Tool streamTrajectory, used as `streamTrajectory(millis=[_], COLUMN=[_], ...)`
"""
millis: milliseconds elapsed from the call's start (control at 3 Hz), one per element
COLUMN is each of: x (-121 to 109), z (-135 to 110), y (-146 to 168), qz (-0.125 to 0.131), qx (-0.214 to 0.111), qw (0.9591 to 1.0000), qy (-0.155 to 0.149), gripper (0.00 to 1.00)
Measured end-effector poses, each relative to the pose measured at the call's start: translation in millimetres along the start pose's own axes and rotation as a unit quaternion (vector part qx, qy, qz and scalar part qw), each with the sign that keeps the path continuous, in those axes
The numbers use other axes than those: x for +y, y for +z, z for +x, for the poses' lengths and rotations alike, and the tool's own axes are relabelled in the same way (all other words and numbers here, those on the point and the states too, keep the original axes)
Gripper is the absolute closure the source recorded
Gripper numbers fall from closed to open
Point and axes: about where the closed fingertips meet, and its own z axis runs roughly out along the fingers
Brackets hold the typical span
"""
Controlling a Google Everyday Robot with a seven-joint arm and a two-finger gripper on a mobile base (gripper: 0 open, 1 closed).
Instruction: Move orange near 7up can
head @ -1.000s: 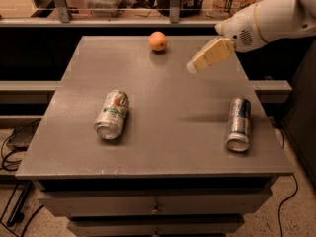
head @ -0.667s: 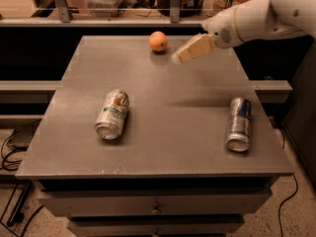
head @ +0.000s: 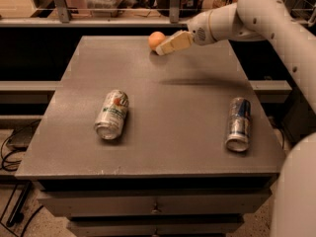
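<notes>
The orange (head: pixel 156 39) sits near the far edge of the grey table (head: pixel 163 132), at its middle. The 7up can (head: pixel 112 113) lies on its side at the table's left middle, silver end toward me. My gripper (head: pixel 163 49) reaches in from the right on a white arm (head: pixel 247 19). Its tan fingers (head: pixel 174 43) point left and their tips are right beside the orange, on its right side, partly in front of it. I cannot tell whether they touch it.
A silver and blue can (head: pixel 238 123) lies on its side at the table's right. Drawers run below the front edge. A shelf with clutter stands behind the table. Cables lie on the floor at the left.
My gripper has moved left and toward the far edge, from the table's right side to right beside the orange. The orange and both cans have not moved.
</notes>
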Motion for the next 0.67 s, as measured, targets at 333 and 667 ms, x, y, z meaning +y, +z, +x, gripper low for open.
streamTrajectory(millis=[333, 667], x=[-4.4, -4.5], z=[-0.8, 4.4], y=[6.5, 14.9], qz=[0.000, -0.001], qx=[-0.004, -0.004], qw=[1.0000, 0.9999], qy=[0.002, 0.017], gripper=[0.00, 0.00])
